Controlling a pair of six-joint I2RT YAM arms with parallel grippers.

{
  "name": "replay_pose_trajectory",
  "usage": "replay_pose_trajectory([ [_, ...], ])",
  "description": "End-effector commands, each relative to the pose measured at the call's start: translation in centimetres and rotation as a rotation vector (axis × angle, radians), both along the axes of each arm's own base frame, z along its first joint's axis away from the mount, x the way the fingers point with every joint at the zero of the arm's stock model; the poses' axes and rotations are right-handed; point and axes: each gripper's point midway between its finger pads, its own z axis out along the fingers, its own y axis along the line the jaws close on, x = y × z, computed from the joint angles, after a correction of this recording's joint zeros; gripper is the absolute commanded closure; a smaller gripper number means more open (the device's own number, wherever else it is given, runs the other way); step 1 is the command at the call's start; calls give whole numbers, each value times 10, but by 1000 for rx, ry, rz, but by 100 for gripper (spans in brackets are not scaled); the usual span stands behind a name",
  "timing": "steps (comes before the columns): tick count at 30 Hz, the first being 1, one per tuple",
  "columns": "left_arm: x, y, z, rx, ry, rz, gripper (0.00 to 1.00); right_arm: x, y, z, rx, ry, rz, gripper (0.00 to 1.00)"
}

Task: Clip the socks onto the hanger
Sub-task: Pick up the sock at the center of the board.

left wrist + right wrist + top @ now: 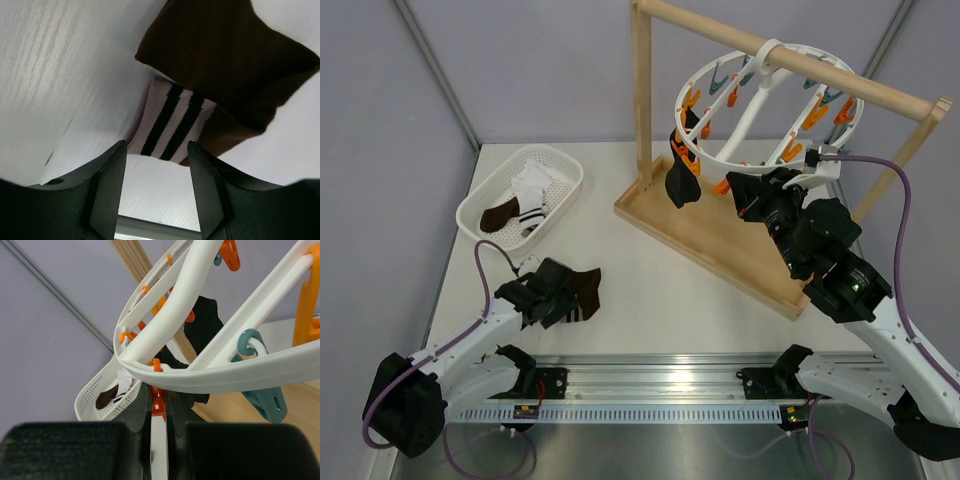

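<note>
On table (650,290) at 7 o'clock, left gripper (156,150) half-wide, empty, before striped sock (172,122) under brown sock (225,65). At 2 o'clock, right gripper (158,395) pinches orange clip (158,409) on hanger (210,375) rim.

We see the right gripper (158,396) with its two dark fingers pressed together on an orange clip (158,409) that hangs from the lower rim of the white hanger (210,380). A teal clip (267,401) dangles from the same rim further right, and a black sock (202,325) hangs behind the ring. At lower left we make out a white mesh basket (92,392) holding a dark sock (105,399), and a wooden post (131,260) runs behind the hanger.
</note>
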Motion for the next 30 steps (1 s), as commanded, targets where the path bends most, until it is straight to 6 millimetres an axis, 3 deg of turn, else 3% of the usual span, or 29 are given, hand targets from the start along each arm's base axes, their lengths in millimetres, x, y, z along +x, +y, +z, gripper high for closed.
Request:
replay_pose_trajectory([
  [1,11,-5,-9,-19,-3,54,46,-2,-7,11,26,-32,-18,97],
  [4,6,1,-17,5,22,74,48,-3,-8,11,24,-31,-18,97],
  [11,3,15,-9,14,-42,136,47,-4,-9,14,28,-42,-19,97],
  [23,-2,3,-22,75,122,-21,52,-4,-7,14,39,-40,-9,97],
  [26,2,-3,-23,78,147,-64,60,-7,-11,16,51,-51,-15,97],
  [29,7,-18,-21,21,143,-107,76,-9,-15,18,46,-60,-23,97],
  [30,10,-23,-20,6,133,-122,87,-10,-16,19,47,-63,-27,97],
])
